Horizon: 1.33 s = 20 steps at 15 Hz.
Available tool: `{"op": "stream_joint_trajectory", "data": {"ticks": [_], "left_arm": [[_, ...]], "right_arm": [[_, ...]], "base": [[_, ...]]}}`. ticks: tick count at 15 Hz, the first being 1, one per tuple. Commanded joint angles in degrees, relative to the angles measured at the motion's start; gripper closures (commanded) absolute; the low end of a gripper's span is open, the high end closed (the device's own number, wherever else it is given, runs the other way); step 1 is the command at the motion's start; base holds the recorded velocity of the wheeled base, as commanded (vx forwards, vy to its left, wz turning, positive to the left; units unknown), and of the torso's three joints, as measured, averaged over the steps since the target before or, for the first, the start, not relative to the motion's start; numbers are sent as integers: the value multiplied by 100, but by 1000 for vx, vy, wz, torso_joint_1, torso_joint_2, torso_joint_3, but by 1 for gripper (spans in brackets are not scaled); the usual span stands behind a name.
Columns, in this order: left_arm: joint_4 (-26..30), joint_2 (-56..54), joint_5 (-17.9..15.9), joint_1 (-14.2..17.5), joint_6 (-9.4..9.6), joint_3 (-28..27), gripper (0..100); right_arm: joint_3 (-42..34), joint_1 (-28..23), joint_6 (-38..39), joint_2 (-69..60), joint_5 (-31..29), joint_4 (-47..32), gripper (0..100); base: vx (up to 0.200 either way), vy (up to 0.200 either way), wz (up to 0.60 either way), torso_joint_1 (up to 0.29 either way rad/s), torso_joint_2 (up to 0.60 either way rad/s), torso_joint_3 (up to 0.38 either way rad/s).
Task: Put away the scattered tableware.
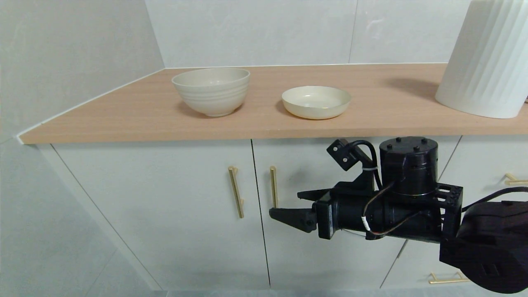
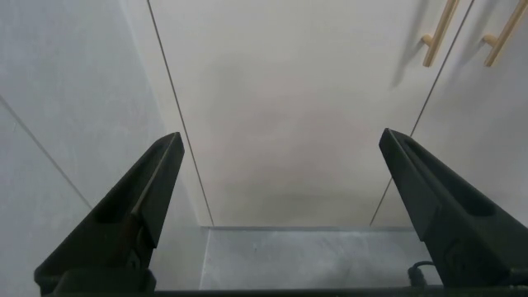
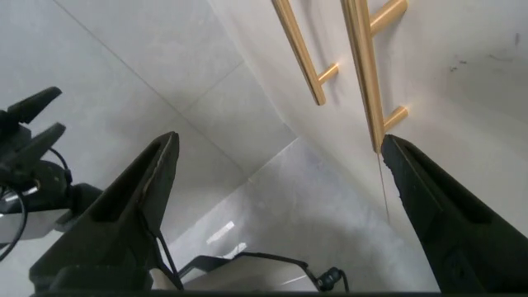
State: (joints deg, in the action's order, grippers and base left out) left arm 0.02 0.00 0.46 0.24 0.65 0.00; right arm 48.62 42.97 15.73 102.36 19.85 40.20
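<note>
My right hand [image 1: 285, 203] sits below the counter [image 1: 123, 117], in front of the cabinet doors [image 1: 165, 214], with its fingers spread wide and nothing between them. In the head view its lower fingertip is just beside the bottom end of the right-hand brass handle [image 1: 274, 186]; I cannot tell whether it touches. The other handle [image 1: 236, 192] stands just across the seam between the two doors. The tableware is up on the counter, well above the right hand. A deep cream bowl [image 1: 211, 91] with ridged sides stands upright toward the left corner near the wall. A shallow dish [image 1: 316, 101] of the same pale colour stands to its right, apart from it. The dish is the nearer of the two to the right hand, almost straight above its fingertips, while the bowl is farther off to the left. Both look empty. A tall ribbed white vessel [image 1: 486, 62] stands at the far right of the counter, well apart from the dish. My left hand [image 2: 281, 136] is low as well, wide open and holding nothing, facing a plain cabinet door with the grey floor [image 2: 305, 260] below it.
</note>
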Motion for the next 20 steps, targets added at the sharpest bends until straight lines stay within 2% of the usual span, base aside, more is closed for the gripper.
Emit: {"op": "stream_joint_trajectory", "data": {"ticks": [1,6,9,15,18,20], "left_arm": [[6,0,-2,2,6,0,0],[-2,0,6,2,-56,0,0],[-2,0,6,2,-73,0,0],[-2,0,6,2,-65,0,0],[-2,0,6,2,-65,0,0],[-2,0,6,2,-65,0,0]], "right_arm": [[-10,1,27,20,2,23,0],[-28,9,36,3,2,23,0],[-63,9,36,20,2,31,0],[-98,9,27,20,-7,49,0],[-80,9,1,38,-499,181,0],[-45,9,1,275,-614,330,0]], "base": [[0,0,0,0,0,0],[0,0,0,0,0,0],[67,200,0,-6,4,4],[0,0,0,0,0,0],[0,0,0,0,0,0],[0,0,0,0,0,0]]}}
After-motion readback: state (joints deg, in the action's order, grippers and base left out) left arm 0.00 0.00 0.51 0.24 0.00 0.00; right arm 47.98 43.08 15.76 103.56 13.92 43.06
